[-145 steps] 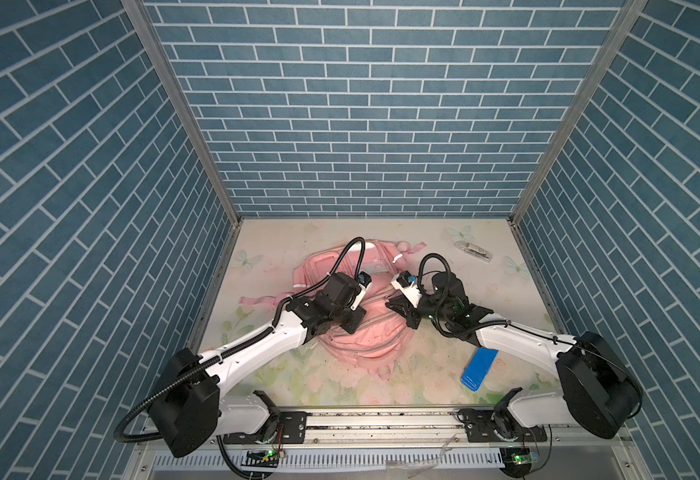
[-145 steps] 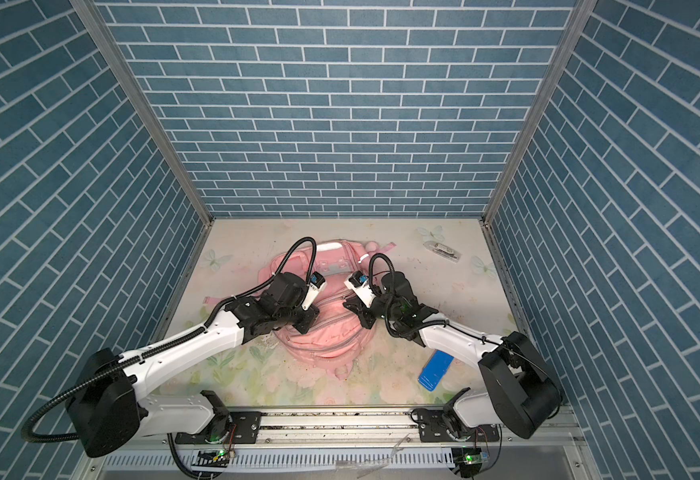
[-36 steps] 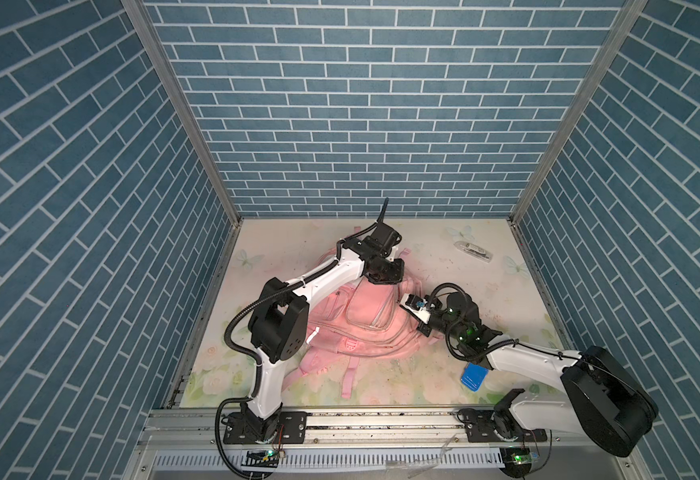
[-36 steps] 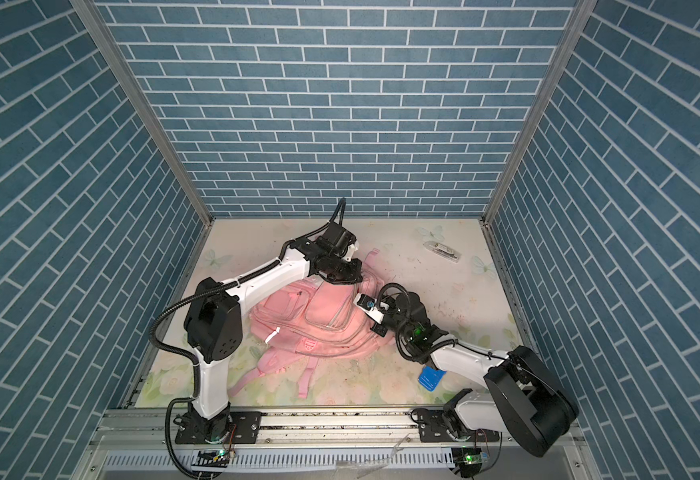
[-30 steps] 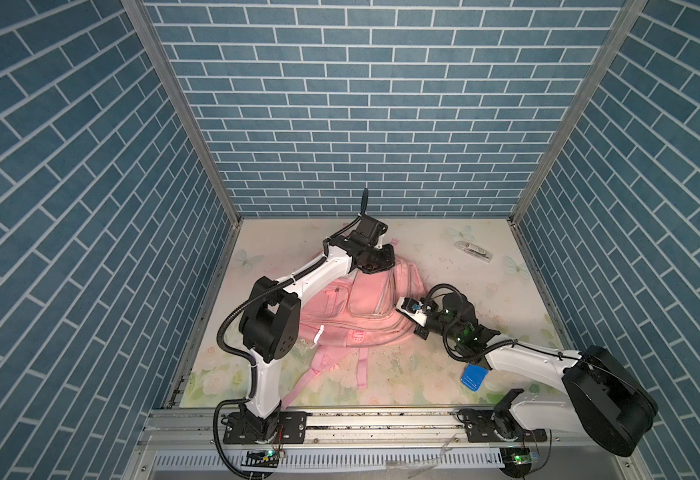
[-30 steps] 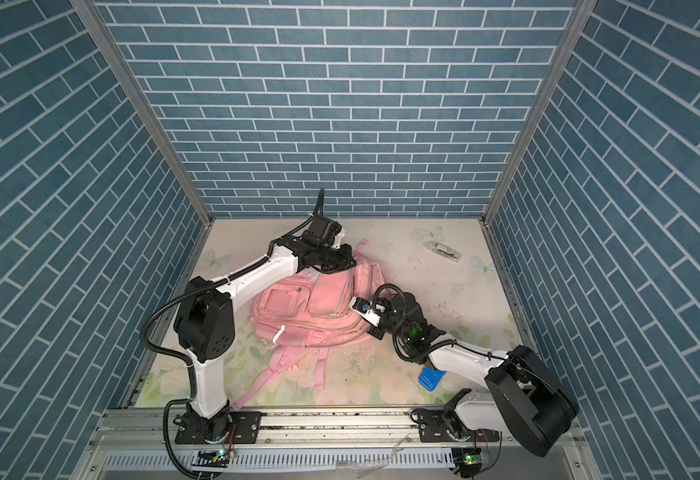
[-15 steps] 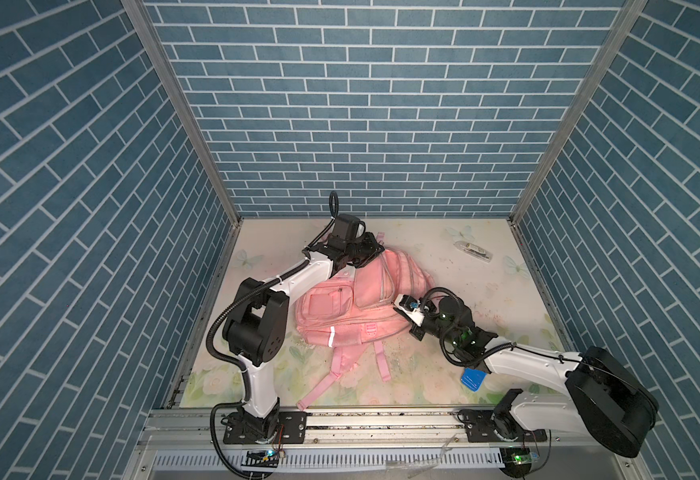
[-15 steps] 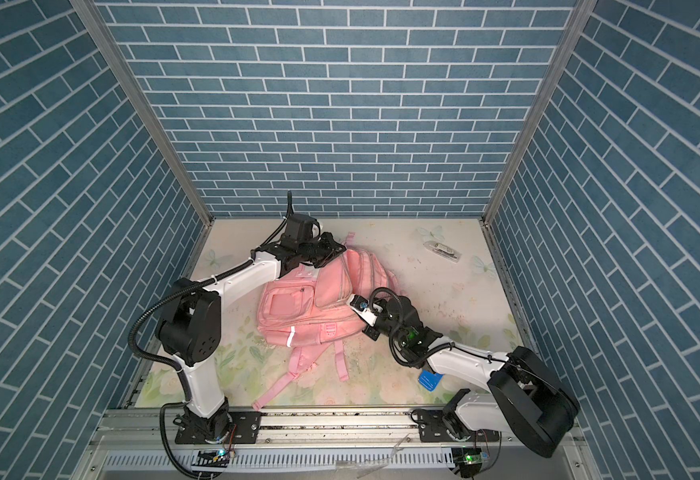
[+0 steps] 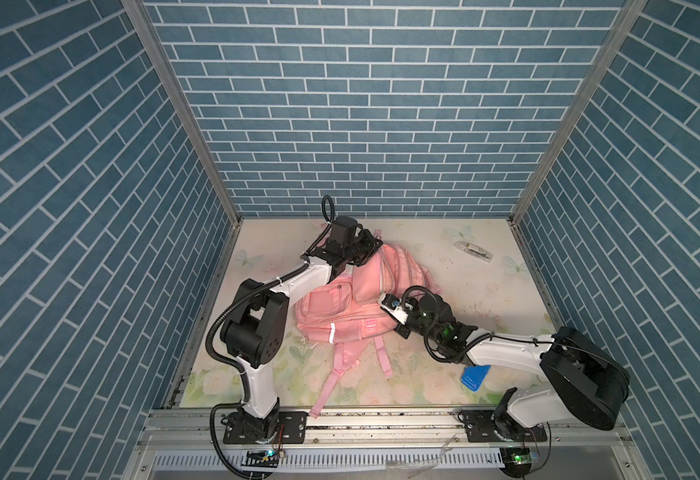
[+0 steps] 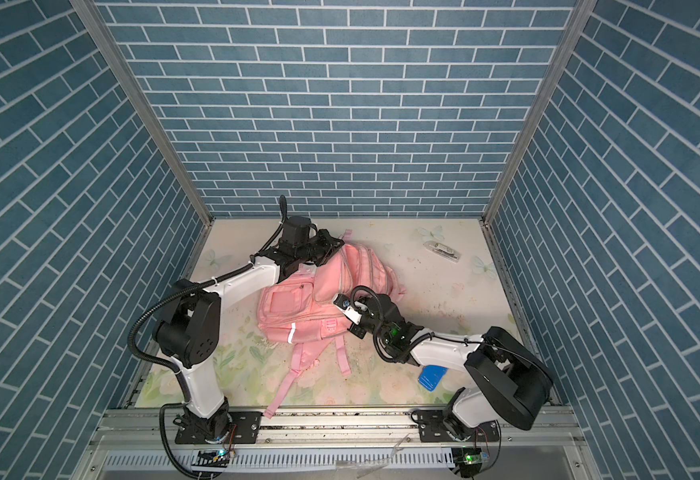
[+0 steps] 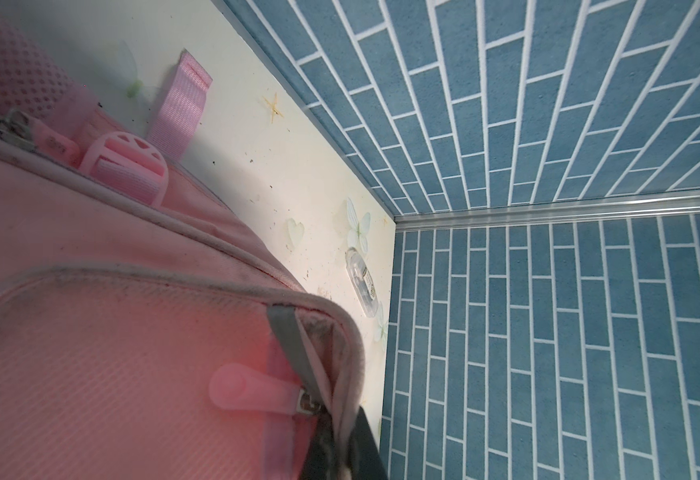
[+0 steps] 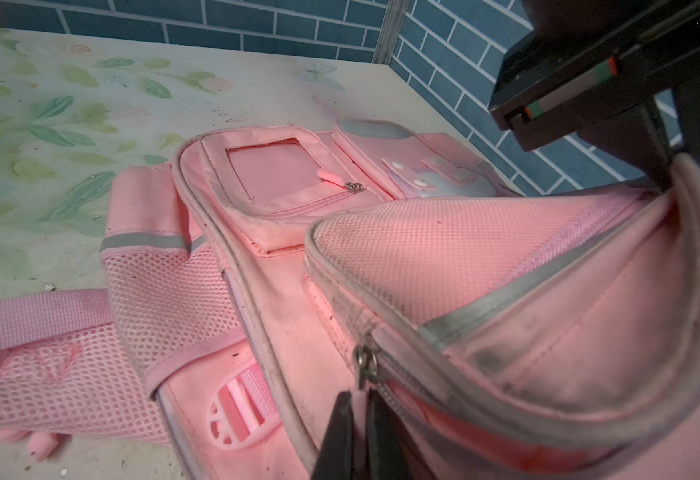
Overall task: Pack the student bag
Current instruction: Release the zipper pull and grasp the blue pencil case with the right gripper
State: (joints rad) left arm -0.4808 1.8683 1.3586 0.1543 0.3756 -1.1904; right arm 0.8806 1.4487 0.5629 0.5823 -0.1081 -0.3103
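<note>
The student bag (image 9: 348, 299) (image 10: 298, 309), a large pink backpack, lies front up in the middle of the table in both top views. My left gripper (image 9: 371, 246) (image 10: 333, 248) is at the bag's far end. In the left wrist view its jaws (image 11: 340, 453) are shut on the grey-piped rim of the bag (image 11: 111, 332), beside a pink zip pull (image 11: 248, 388). My right gripper (image 9: 386, 305) (image 10: 346, 309) is at the bag's right side. In the right wrist view it (image 12: 358, 428) is shut on a pink zip pull hanging from a metal slider (image 12: 364, 359).
A small clear packet (image 9: 473, 250) (image 10: 443, 250) (image 11: 362, 286) lies at the back right near the wall. A blue flat object (image 9: 475, 376) (image 10: 433, 377) lies under my right arm. The bag's straps (image 9: 331, 382) trail to the front rail. Brick walls close three sides.
My left gripper has moved up and toward the back, keeping hold of the bag's rim. The bag has turned with it and its straps have swung toward the front. My right gripper has barely moved.
</note>
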